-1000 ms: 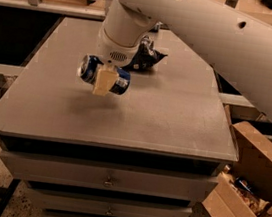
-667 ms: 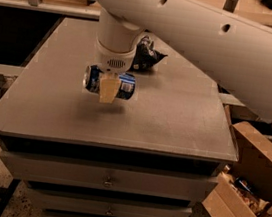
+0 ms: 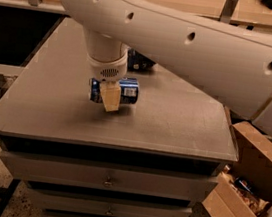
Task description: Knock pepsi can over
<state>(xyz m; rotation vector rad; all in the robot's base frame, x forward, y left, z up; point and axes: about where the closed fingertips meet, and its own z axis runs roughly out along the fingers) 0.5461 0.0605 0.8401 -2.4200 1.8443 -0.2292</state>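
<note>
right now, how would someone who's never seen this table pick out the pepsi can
Find the grey cabinet top, then follow the white arm down to the gripper over its middle. The pepsi can is the dark blue cylinder lying sideways between that gripper's fingers, unlike the dark blue bag farther back under the arm.

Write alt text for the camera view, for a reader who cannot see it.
A white robot arm reaches down over a grey table, its gripper's fingers around the pepsi can, which is turned on its side. A dark blue bag sits behind the arm; an open cardboard box stands on the floor beside the table.
</note>
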